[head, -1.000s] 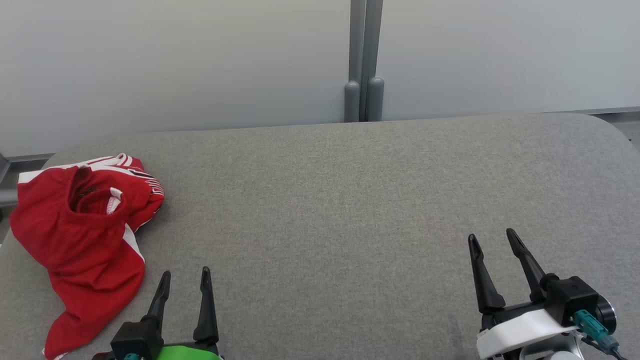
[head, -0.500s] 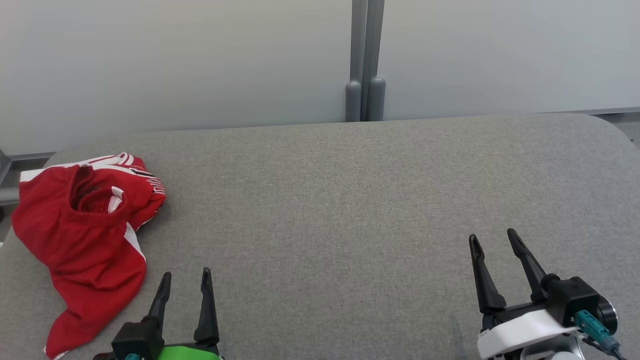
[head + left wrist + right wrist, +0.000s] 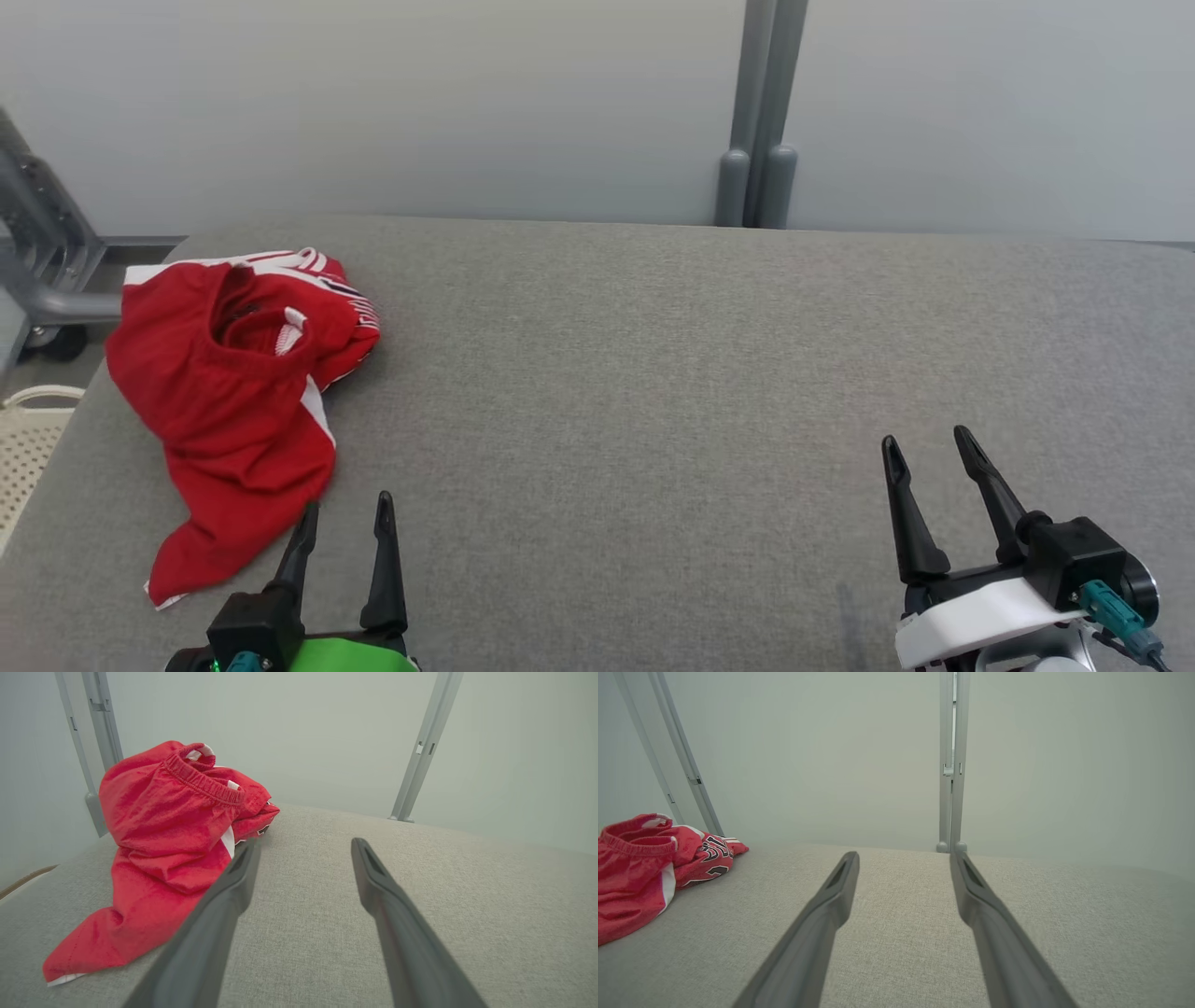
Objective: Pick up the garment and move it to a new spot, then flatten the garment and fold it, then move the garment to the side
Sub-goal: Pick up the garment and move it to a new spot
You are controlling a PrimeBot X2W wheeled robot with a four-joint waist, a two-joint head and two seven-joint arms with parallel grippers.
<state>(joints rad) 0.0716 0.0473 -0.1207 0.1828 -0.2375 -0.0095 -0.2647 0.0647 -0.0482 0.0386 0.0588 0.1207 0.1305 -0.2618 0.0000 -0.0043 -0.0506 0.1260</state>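
Red garment (image 3: 233,401) crumpled beside left tool (image 3: 347,504); right tool (image 3: 925,437) well away; both spread, empty.

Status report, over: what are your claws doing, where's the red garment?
Left gripper open, empty. Right gripper open, empty. Red garment crumpled at left end of table, untouched. Nothing in the way.

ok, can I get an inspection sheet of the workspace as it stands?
Surface: grey fabric table, flat.
Job's things: red garment, crumpled at the table's left end, not held.
Clutter: nothing seen.
Grippers: left gripper open, empty, close to the garment's near edge; right gripper open, empty, over bare table.
Cables: teal connector with a cable at the right wrist.
Surroundings: pale wall panels, grey post, metal frame, perforated basket at left.
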